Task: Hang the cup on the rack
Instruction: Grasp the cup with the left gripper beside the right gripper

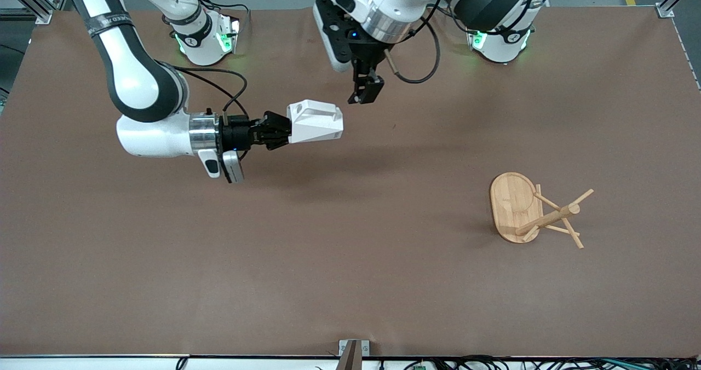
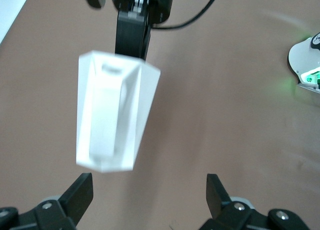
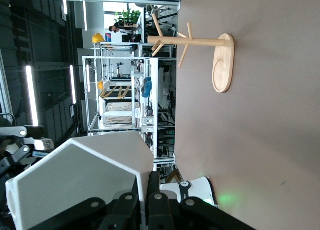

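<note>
The desk (image 1: 350,282) is a broad brown sheet, bare apart from the rack (image 1: 534,211), which stands upright on its oval base toward my left arm's end, nearer the front camera than both of my hands. In the right wrist view, shelving, strip lights and a pot plant show past the desk edge.

My right arm reaches level over the middle of the desk, and my right gripper (image 1: 276,131) has its fingers clamped on the rim of the cup (image 1: 316,121), holding it on its side in the air with the closed bottom pointing toward my left arm's end. My left gripper (image 1: 366,91) hangs just above and beside the cup, not touching; in the left wrist view its fingers (image 2: 80,192) stand wide apart with the cup between them and farther out.

I judge this a handover step: the cup is presented, the rack well apart from it. Next I would bring my left fingers around the cup body, leaving the handle tab free for a peg
</note>
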Controlling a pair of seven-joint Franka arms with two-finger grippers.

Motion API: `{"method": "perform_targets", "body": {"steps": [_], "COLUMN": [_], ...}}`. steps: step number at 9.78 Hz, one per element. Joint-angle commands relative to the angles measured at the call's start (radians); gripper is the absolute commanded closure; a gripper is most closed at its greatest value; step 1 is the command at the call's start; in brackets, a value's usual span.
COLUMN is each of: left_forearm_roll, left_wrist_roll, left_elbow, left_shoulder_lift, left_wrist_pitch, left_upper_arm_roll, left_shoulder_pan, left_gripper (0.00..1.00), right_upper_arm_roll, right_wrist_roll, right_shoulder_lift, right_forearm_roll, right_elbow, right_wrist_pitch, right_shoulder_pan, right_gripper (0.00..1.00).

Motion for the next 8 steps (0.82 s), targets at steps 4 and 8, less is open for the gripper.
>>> {"method": "perform_targets", "body": {"steps": [4,8], "left_forearm_roll": [0.098,0.127], "left_wrist_roll": [0.066,0.109], "left_elbow": [0.038,0.035], "left_shoulder_lift": [0.077,0.101], "left_wrist_pitch": [-0.003,-0.01], "left_upper_arm_roll": [-0.003,-0.003], "left_shoulder_pan": [-0.03,-0.03], "left_gripper": [0.0,0.0], "right_upper_arm_roll": [0.027,0.049], "right_wrist_roll": [-0.066,-0.066], "right_shoulder_lift": [-0.011,-0.012], "right_forearm_roll": [0.061,0.079], "right_elbow": [-0.055,-0.057], "right_wrist_pitch": [0.003,0.004], "right_shoulder_pan": [0.001,0.002], "right_gripper": [1.0,1.0]}}
